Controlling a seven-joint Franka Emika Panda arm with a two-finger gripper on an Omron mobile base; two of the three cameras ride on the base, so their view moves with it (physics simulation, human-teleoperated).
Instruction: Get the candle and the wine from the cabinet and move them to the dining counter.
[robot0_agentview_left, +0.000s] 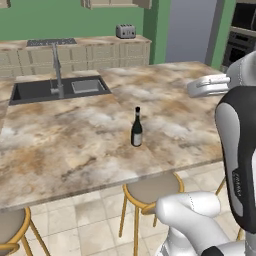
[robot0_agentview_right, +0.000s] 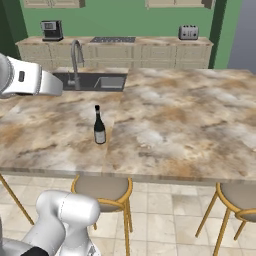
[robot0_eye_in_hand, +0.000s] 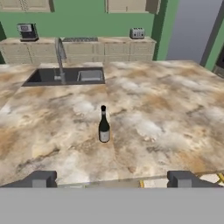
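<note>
1. My fingers (robot0_eye_in_hand: 112, 178) are spread wide with nothing between them; both dark tips stand far apart over the near edge of the surface (robot0_eye_in_hand: 166, 109).
2. The wine (robot0_eye_in_hand: 103, 125) stands upright on that surface straight ahead of my fingers, well beyond them and about midway between the two tips. It touches nothing else.
3. Its pale grey label sits low on the dark glass; any writing on it is too small to read. The cap is black.
4. The surface is a wide island slab of beige-brown marbled stone with an overhanging edge.
5. Beyond the bottle and to my left, a dark sink (robot0_eye_in_hand: 65, 76) is sunk into the slab, with a tall grey faucet (robot0_eye_in_hand: 59, 57) rising at it.
6. Further ahead, a worktop runs along a green wall, carrying a cooktop (robot0_eye_in_hand: 79, 40), a toaster (robot0_eye_in_hand: 137, 33) and a coffee machine (robot0_eye_in_hand: 27, 31).
7. Beige wall cabinets (robot0_eye_in_hand: 131, 5) hang above it.
8. Round stools (robot0_agentview_right: 102, 190) with yellow legs stand on pale floor tiles under the slab's near edge.
</note>
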